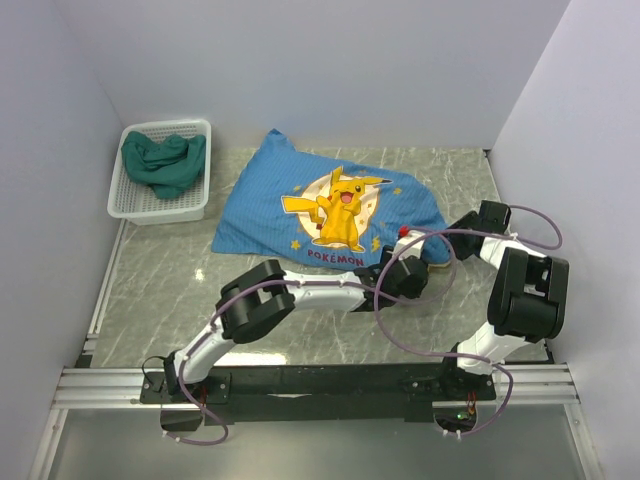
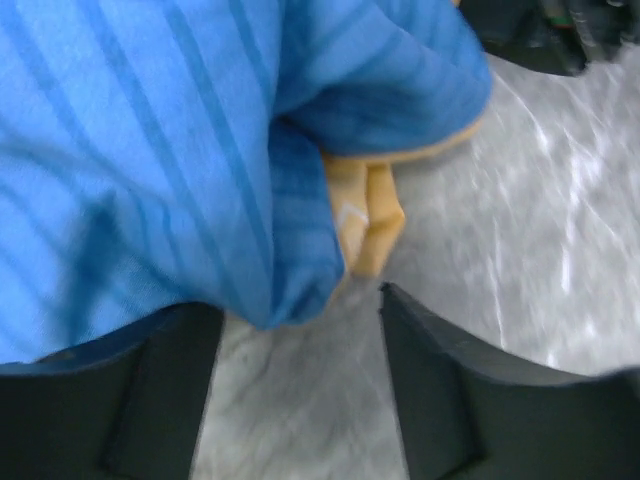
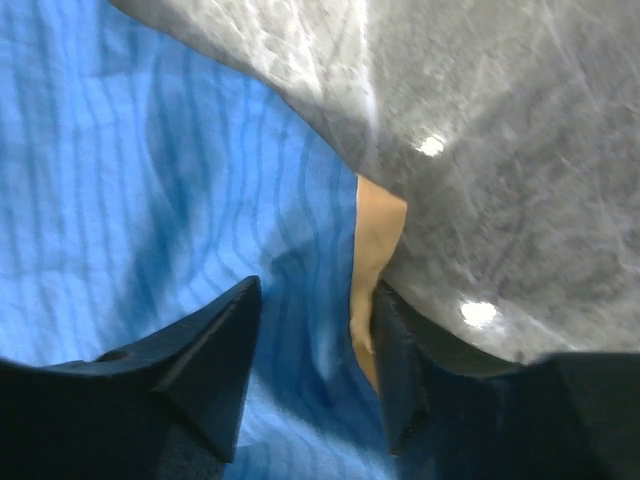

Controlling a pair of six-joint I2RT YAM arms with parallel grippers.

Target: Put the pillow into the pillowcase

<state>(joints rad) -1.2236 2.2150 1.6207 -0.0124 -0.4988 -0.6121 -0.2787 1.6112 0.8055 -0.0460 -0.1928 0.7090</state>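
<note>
Grey marble tabletop (image 1: 170, 290), white walls (image 1: 330, 60), pillowcase (image 1: 290, 190) mid-table; left end effector (image 2: 300, 320) and right end effector (image 3: 315, 300) open-jawed at its edge

Grey marble table (image 1: 300, 330): blue pillowcase (image 1: 300, 205) lying mid-back; white basket (image 1: 160, 170) at back-left corner.

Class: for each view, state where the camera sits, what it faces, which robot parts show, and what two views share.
Top external: high behind the bases, looking down on pillowcase and both arms.
Left wrist: on the left gripper, facing the pillowcase edge; its fingers show.
Right wrist: on the right gripper, likewise.
Shared: both wrist views show the yellow lining.
</note>
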